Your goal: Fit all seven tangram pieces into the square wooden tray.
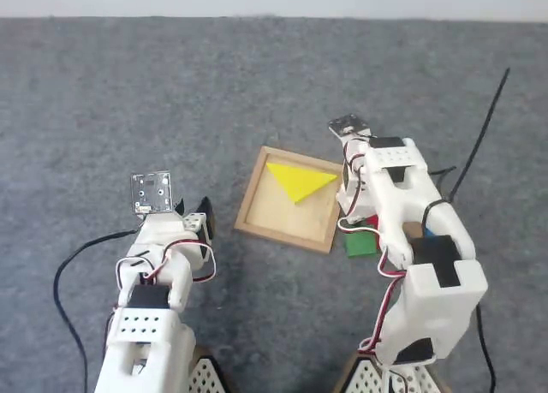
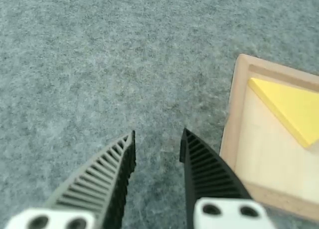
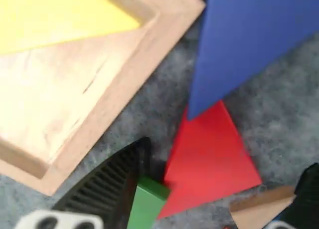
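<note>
1. One piece of seven is home: the yellow triangle [image 1: 300, 181] lies flat inside the tray [image 1: 281, 239]. I judge the job barely begun, with six pieces left to place.
2. Its long edge runs along the tray's far wall. Its right-angle corner points in toward the middle of the tray.
3. Outside the tray, the right gripper [image 3: 227, 156] hangs low over the loose pieces with its jaws spread wide and holding nothing.
4. A red triangle [image 3: 209, 164] lies flat on the carpet between those jaws, one tip pointing away toward the blue triangle [image 3: 249, 39] ahead of them. The two tips look to be touching, or nearly so.
5. A green piece [image 3: 147, 201] sits hard against the ribbed jaw. A plain wooden piece [image 3: 259, 206] lies by the opposite jaw. The tray's rim is just outside the ribbed jaw.
6. The left gripper [image 2: 158, 134] is over grey carpet [image 1: 128, 85], jaws parted around nothing, with the tray's edge just beside one jaw.
</note>
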`<state>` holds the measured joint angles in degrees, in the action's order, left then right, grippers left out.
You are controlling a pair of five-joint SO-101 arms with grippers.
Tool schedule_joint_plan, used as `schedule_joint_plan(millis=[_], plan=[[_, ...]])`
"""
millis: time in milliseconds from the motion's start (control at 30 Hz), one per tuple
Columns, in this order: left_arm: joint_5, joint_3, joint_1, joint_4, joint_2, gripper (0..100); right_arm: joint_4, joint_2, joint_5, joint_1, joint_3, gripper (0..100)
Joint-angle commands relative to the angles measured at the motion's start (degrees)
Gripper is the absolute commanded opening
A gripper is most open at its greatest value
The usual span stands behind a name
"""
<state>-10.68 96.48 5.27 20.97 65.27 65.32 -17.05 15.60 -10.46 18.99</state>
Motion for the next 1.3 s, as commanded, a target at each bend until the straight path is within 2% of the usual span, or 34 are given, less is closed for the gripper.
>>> schedule_joint_plan(millis=[0, 333, 533, 933, 1033, 1267], plan=[[-0.4, -0.7, 0.4, 0.4, 0.8, 15, 0.9, -0.4, -0.9, 0.7, 1.3, 45.4], [-0.4, -0.7, 0.4, 0.4, 0.8, 15, 1.4, -0.9, -1.1, 1.6, 0.8, 45.2], [-0.4, -0.7, 0.4, 0.4, 0.8, 15, 1.1, -0.9, -1.1, 1.5, 0.9, 34.4], [-0.4, -0.7, 0.4, 0.4, 0.8, 15, 3.8, -0.7, -4.9, 2.0, 0.9, 34.4], [-0.4, -0.7, 0.4, 0.4, 0.8, 15, 5.8, -0.4, -9.4, 4.2, 0.7, 34.4], [-0.4, -0.7, 0.4, 0.4, 0.8, 15, 5.7, -1.1, -12.6, 6.1, 0.9, 38.8]])
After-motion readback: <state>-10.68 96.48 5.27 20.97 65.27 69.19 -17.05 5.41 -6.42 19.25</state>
